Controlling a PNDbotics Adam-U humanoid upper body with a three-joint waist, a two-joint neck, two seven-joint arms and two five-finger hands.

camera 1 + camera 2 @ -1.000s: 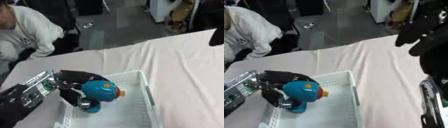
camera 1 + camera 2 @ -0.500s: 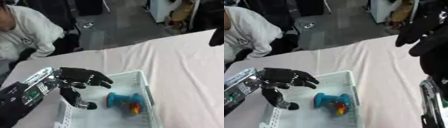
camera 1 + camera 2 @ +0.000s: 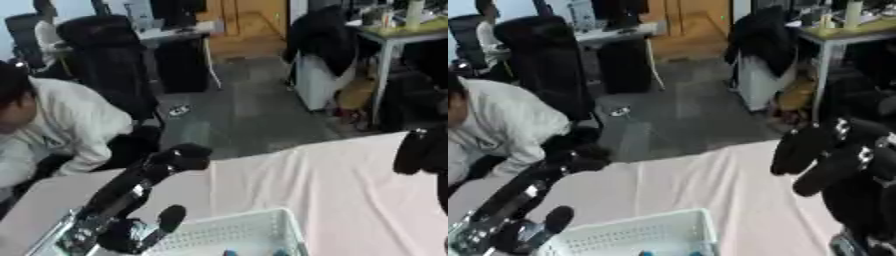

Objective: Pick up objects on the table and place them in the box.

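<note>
Hands raised above table, both released, nothing held

Left hand (image 3: pixel 144 220) hangs at the lower left with fingers extended, over the far-left corner of the white box (image 3: pixel 245 231). Right hand (image 3: pixel 833 155) hangs at the right with fingers relaxed, curled over, above the pink table (image 3: pixel 350 190). Blue toy (image 3: pixel 280 252) lies inside the box, only its top showing at the lower edge

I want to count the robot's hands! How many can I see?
2. The left hand hangs beside the white box at the lower left. The right hand is raised on the right, fingers curled over. Neither holds anything.
</note>
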